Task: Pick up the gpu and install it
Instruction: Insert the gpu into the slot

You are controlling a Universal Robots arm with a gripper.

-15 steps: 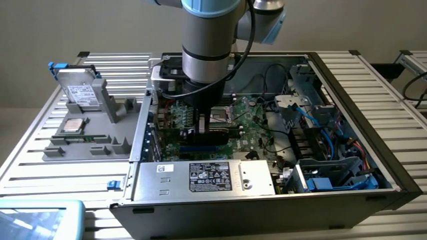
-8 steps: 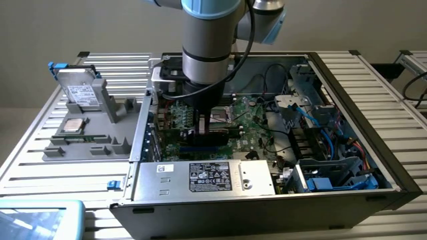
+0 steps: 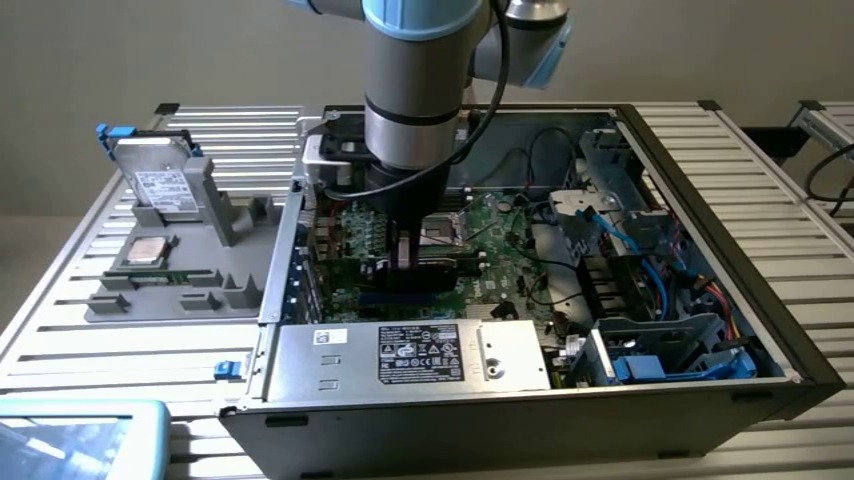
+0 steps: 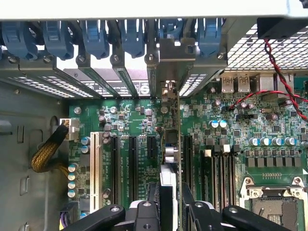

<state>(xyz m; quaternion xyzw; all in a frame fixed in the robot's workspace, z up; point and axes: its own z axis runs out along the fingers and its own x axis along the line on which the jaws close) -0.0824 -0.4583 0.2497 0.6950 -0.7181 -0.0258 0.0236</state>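
My gripper [image 4: 169, 204] is shut on the gpu [image 4: 177, 144], which I see edge-on between the two black fingers [image 4: 153, 195]. The thin green board runs from the fingers to its silver end bracket [image 4: 171, 57], which stands in a rear slot opening of the case. The card stands upright over a black expansion slot on the green motherboard [image 4: 139, 113]. I cannot tell whether its lower edge touches the slot. In the exterior view the arm reaches straight down into the open computer case [image 3: 694, 170], with the gripper [image 3: 407, 262] holding the dark gpu [image 3: 438, 272] low over the board.
A silver power supply [image 3: 414, 355] sits just in front of the gripper. Blue cables and a drive cage [image 3: 654, 350] crowd the exterior view's right. A grey tray [image 3: 187, 290] outside the case holds a hard drive [image 3: 163, 185] and a processor [image 3: 144, 250]. Other slots [image 4: 131, 163] lie beside the card.
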